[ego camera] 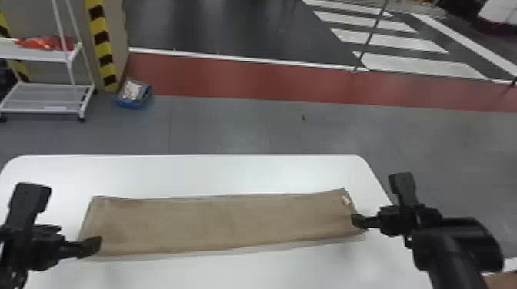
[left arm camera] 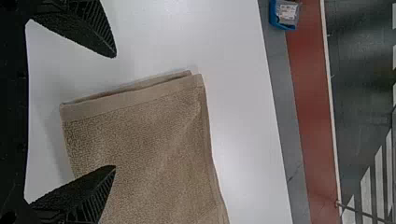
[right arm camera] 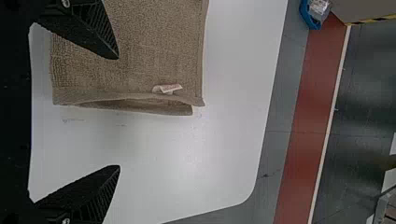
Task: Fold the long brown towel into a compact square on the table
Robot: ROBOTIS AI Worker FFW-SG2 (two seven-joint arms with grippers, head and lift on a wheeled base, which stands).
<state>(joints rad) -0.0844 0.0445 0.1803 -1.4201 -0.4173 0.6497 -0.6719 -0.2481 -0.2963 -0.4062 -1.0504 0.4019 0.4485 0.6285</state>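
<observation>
Grey floor stretches beyond the work area, crossed by a red band [ego camera: 238,78] at 12 o'clock in the head view, with 12 pointing away from the robot. White floor stripes [ego camera: 423,65] lie toward 2 o'clock. Toward 10 o'clock are a column with yellow and black stripes [ego camera: 104,57] and, at its foot, a blue bin [ego camera: 132,103]; a white cart [ego camera: 50,55] stands between 9 and 10.

Closest to the robot is a white surface [ego camera: 230,173] with rounded far corners. On it, the long brown towel [ego camera: 227,223] lies as a flat, narrow strip, running from 9 o'clock to 3 o'clock. Both wrist views show its ends, where layers of cloth lie one over another; at the 3 o'clock end the layers gape slightly. Near that end's far corner sits a small white tag [ego camera: 347,200].

At the towel's 9 o'clock end is the left gripper [ego camera: 91,246]. In its wrist view, the left gripper [left arm camera: 116,112] has its two black fingers spread wide, one overlapping the cloth in that view. At the 3 o'clock end is the right gripper [ego camera: 357,221], its fingers likewise well apart, one overlapping the towel in its own wrist view. Whether either touches the cloth cannot be told.
</observation>
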